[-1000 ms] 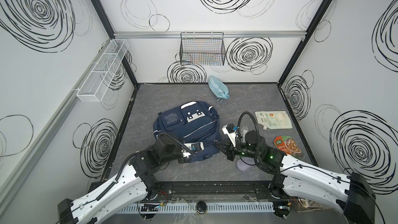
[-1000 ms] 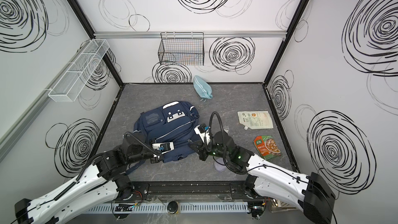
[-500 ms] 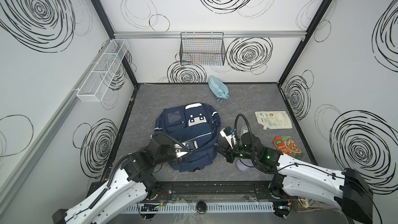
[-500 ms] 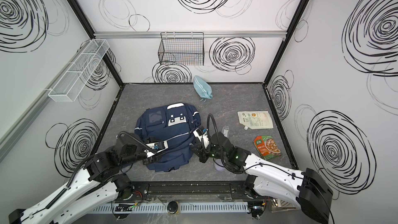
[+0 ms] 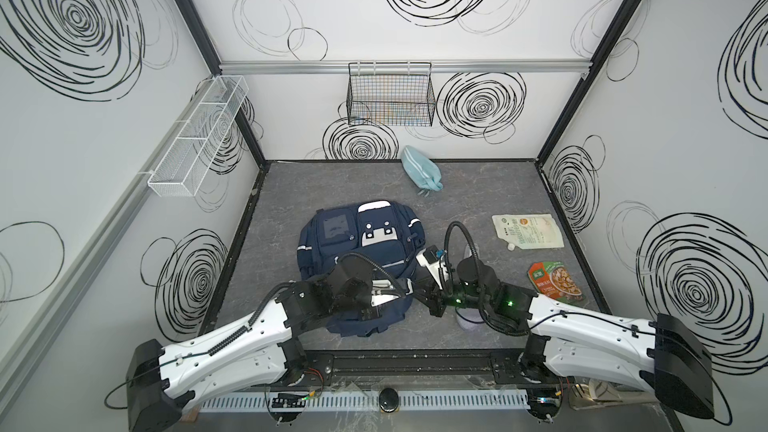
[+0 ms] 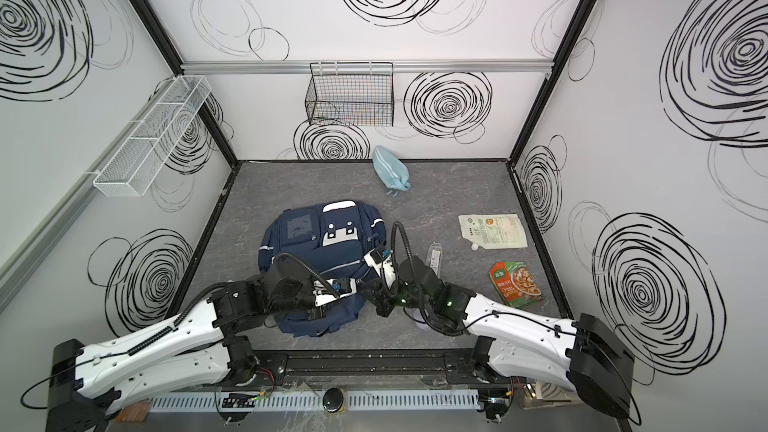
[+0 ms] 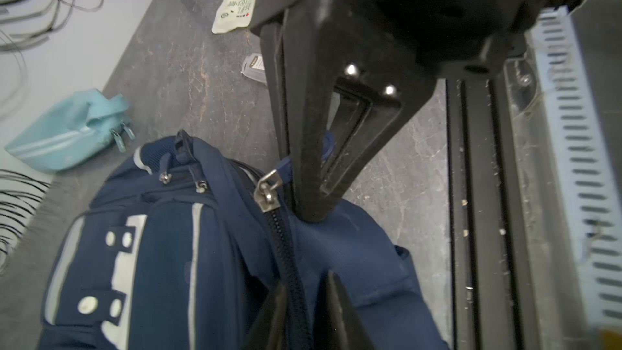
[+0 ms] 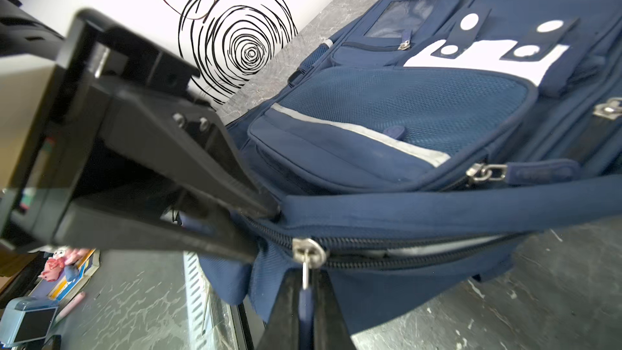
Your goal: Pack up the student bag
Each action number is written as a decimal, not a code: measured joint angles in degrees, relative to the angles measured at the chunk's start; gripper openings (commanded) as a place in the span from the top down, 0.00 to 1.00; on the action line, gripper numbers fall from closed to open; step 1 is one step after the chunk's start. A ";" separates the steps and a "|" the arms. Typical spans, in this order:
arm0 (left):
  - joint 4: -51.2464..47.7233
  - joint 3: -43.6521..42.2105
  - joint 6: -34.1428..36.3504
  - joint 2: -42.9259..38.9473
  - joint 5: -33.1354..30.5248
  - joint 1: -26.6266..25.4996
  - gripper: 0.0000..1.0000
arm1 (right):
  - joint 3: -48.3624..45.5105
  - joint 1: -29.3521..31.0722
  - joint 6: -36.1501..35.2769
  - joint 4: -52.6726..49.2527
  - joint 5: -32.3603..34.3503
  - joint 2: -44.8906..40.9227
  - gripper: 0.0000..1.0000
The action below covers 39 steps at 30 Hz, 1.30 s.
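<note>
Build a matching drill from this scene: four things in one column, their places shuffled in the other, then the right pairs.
Things
1. navy blue fabric backpack
2. light blue fabric pouch
3. black wire basket
4. orange-red printed food packet

Places
a. hanging on the back wall
b. on the table, near its right edge
c. on the table, close to the back wall
d. left of the table's middle, pockets facing up

Pairs: 1-d, 2-c, 3-a, 4-b
</note>
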 measured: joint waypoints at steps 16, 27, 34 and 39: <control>-2.60 -3.19 2.36 -15.80 -1.29 2.56 1.00 | -4.66 -13.64 -3.26 0.31 -4.57 -2.93 1.00; -10.01 -3.19 3.82 -19.50 -2.01 2.80 1.00 | -3.50 -21.14 -5.66 3.61 -7.63 11.78 1.00; -11.19 -3.19 3.93 -19.45 -2.51 3.23 0.99 | -0.28 -23.93 -6.73 3.41 -9.46 17.16 0.89; -7.13 -3.23 2.60 -17.79 -2.84 3.28 0.18 | 1.66 -26.16 -5.66 1.44 -5.25 16.44 0.37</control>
